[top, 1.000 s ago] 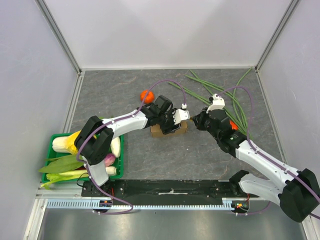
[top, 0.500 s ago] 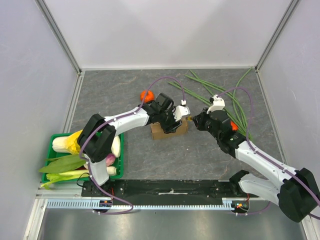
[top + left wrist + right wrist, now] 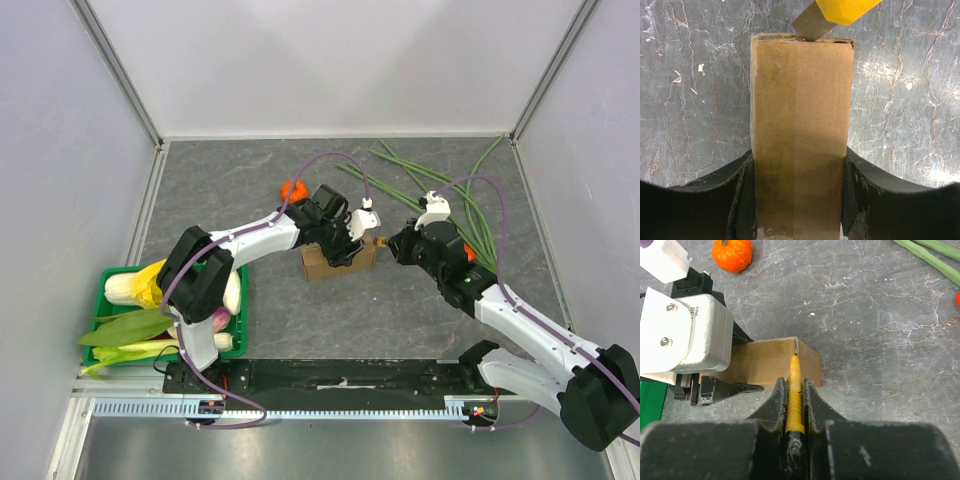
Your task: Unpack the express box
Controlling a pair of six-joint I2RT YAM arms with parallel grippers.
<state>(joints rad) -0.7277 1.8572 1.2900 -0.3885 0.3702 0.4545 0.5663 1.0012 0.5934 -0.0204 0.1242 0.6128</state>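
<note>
My left gripper, clamped on the box, has turned slightly but sits in the same place in the overhead frame as a second ago. Its arm now covers part of the small orange pumpkin. My right gripper and its knife drop slightly lower, and that arm's shoulder slides toward the lower right corner.

The left arm reaches far and rightward, its claw clamped across the express box. The right arm stretches far and leftward, its claw pinched tight on a yellow cutter.
</note>
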